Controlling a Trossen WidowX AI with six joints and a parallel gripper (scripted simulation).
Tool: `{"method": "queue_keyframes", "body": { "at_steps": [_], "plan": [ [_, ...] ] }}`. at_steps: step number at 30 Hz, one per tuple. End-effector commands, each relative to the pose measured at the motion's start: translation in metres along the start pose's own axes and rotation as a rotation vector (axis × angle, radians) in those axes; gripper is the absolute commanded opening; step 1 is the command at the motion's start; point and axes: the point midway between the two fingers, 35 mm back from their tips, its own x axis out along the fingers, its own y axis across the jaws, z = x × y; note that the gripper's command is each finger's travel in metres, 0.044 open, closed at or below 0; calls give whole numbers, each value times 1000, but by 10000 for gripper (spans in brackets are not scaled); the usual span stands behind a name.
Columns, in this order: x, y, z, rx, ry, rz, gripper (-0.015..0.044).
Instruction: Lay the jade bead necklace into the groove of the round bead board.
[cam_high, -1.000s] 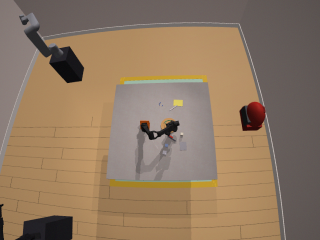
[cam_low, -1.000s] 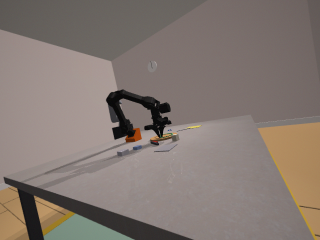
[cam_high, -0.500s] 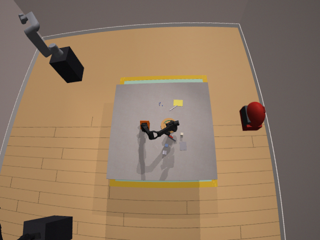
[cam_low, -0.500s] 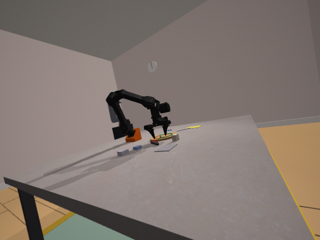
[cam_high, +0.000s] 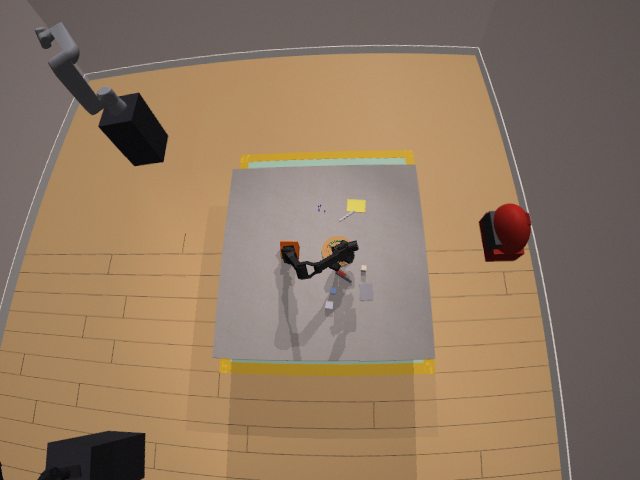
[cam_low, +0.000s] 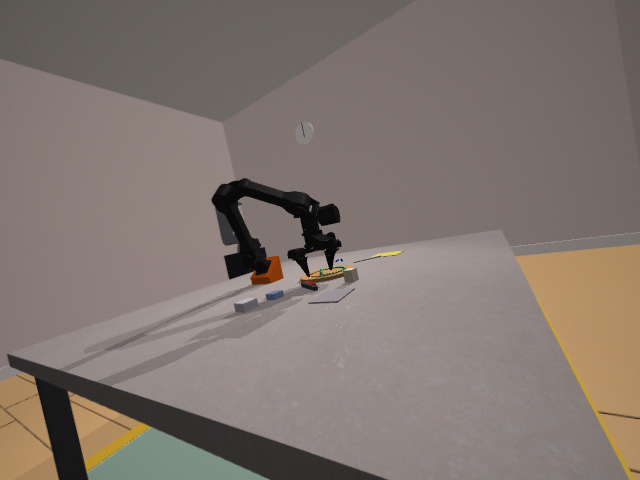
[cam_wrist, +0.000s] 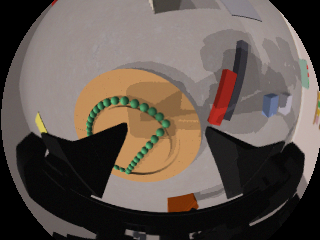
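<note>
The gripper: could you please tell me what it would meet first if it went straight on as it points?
Most likely the round bead board, just below its open fingers, though exact clearance is unclear.
</note>
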Motion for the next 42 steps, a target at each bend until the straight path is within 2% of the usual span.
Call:
{"method": "queue_keyframes", "body": {
  "at_steps": [1, 4, 13, 20, 31, 37, 42],
  "plan": [
    [-1, 0, 2, 7, -4, 2, 440],
    [-5, 8, -6, 95, -3, 7, 361],
    [-22, 47, -61, 639, 9, 17, 125],
    [-32, 64, -101, 1023, 5, 6, 120],
    [-32, 64, -102, 1033, 5, 6, 120],
    [-14, 64, -102, 1033, 4, 5, 120],
    [-19, 66, -100, 1041, 9, 13, 120]
  ]
}}
